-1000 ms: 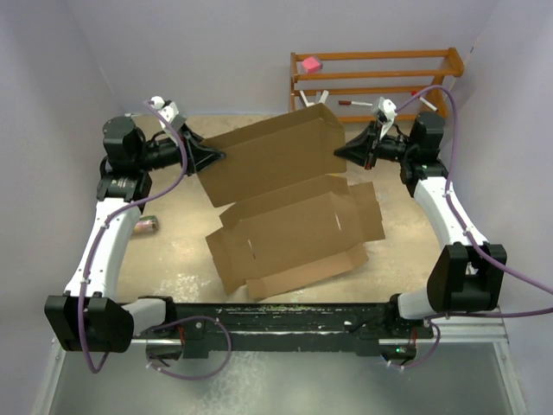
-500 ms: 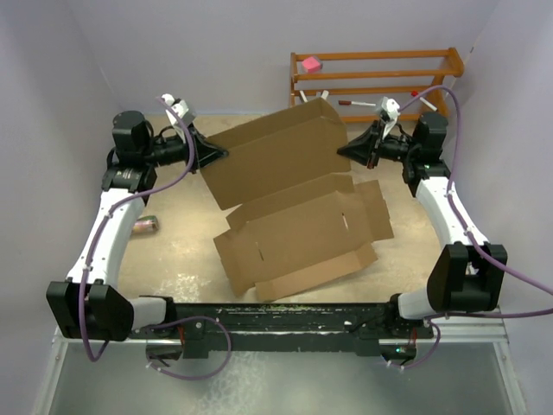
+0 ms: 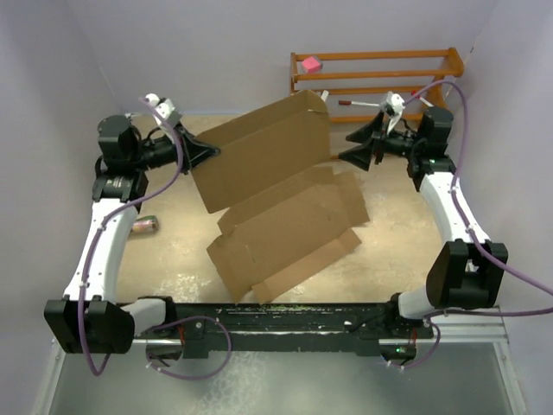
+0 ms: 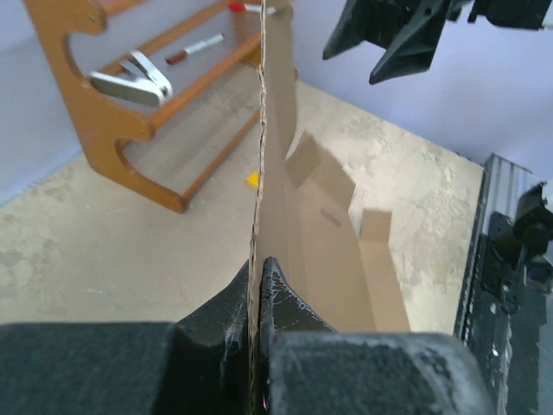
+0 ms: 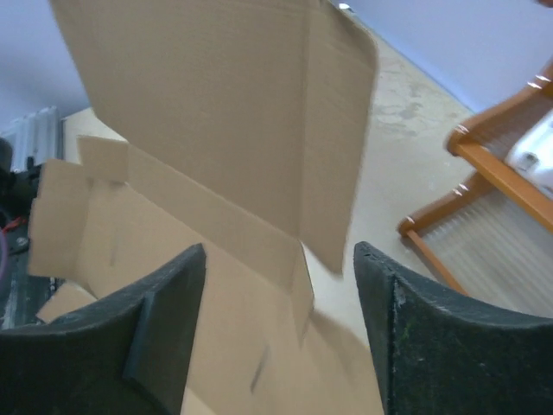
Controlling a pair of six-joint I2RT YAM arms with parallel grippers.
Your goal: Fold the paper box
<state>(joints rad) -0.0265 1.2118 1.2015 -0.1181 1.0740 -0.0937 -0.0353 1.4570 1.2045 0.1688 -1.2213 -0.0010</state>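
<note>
From above: resting the large plain brown corrugated-cardboard box [image 3: 285, 229] on the speckled beige tabletop [image 3: 164, 259] between pale lilac walls [image 3: 199, 52], with one big panel tilted up. Pinching that panel's left edge with the left gripper [image 3: 210, 153]. Holding the right gripper [image 3: 346, 147] spread wide just beside the right edge.

From the left wrist: squeezing the cardboard edge between black fingers [image 4: 289, 298], looking along it past the orange-brown wooden rack [image 4: 82, 112].

From the right wrist: spreading both fingers [image 5: 164, 328] far apart, facing the raised panel, gripping nothing.

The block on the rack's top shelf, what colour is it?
The block is pink, clearest in the top external view.
</note>
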